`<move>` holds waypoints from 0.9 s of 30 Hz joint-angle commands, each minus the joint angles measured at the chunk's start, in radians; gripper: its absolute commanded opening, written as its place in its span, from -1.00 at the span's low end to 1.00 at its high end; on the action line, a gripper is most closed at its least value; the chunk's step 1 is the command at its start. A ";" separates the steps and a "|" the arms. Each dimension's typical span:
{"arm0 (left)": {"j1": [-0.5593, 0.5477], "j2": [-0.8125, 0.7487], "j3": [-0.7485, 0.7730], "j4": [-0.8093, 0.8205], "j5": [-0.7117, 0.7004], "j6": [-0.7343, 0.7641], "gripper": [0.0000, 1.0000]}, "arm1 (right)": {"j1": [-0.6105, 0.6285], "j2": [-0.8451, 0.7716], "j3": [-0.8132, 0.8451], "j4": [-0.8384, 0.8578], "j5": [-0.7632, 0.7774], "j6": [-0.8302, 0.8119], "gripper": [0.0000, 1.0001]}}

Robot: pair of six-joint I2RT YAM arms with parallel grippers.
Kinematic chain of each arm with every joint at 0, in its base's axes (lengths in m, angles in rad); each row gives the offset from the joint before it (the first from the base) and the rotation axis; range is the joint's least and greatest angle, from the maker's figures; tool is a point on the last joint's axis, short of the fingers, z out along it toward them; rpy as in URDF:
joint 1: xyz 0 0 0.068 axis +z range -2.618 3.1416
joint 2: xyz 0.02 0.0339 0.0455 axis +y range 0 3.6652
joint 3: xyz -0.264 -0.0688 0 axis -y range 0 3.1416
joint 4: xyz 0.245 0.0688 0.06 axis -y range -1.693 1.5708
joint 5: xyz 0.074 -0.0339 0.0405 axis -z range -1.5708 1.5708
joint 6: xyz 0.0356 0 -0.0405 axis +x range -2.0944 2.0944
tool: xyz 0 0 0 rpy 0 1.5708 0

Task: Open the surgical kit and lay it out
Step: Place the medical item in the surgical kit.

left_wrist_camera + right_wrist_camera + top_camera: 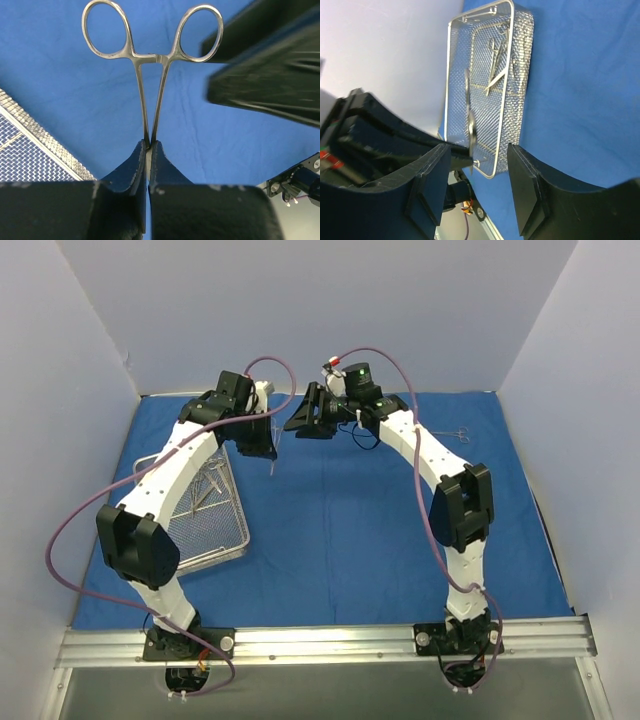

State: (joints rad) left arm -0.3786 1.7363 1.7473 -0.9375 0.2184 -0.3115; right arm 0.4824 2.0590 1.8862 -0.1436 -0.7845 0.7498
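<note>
Left claw [149,146]; instrument [149,59] lengthwise, rings outermost.

From high behind the near edge we look down over the whole cloth [340,540] and tray [215,532]. Our left wrist view hangs close above the cloth, catching an edge of the tray [35,145] at lower left. Our right wrist view faces that same tray [465,95] from farther off, sideways.

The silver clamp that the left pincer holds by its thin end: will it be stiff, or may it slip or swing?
Probably stiff: the clamp looks like thin polished metal and stands straight out from the left pincer. It may slip or pivot, since only its narrow smooth tip is pinched and the ring handles lie far from the grip.
</note>
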 commanded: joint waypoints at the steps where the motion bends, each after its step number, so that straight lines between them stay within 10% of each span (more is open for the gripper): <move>1: -0.014 0.002 0.055 0.035 0.036 -0.006 -0.95 | 0.018 0.009 0.065 -0.028 0.001 -0.039 -0.02; 16: -0.029 -0.001 0.060 0.045 0.053 -0.008 -0.95 | 0.050 0.082 0.125 -0.054 -0.002 -0.041 -0.32; 20: -0.029 -0.004 0.058 0.045 0.059 -0.003 -0.95 | 0.047 0.093 0.122 -0.051 -0.009 -0.041 -0.92; 23: -0.029 -0.009 0.049 0.051 0.065 -0.011 -0.95 | 0.035 0.078 0.087 0.002 -0.031 -0.009 -1.00; 27: -0.010 -0.017 0.032 0.049 0.073 -0.029 -0.39 | -0.019 0.018 -0.038 0.134 -0.019 0.069 -1.00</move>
State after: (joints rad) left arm -0.3992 1.7470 1.7535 -0.9356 0.2485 -0.3214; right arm 0.5106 2.1433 1.9152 -0.1028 -0.8124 0.7815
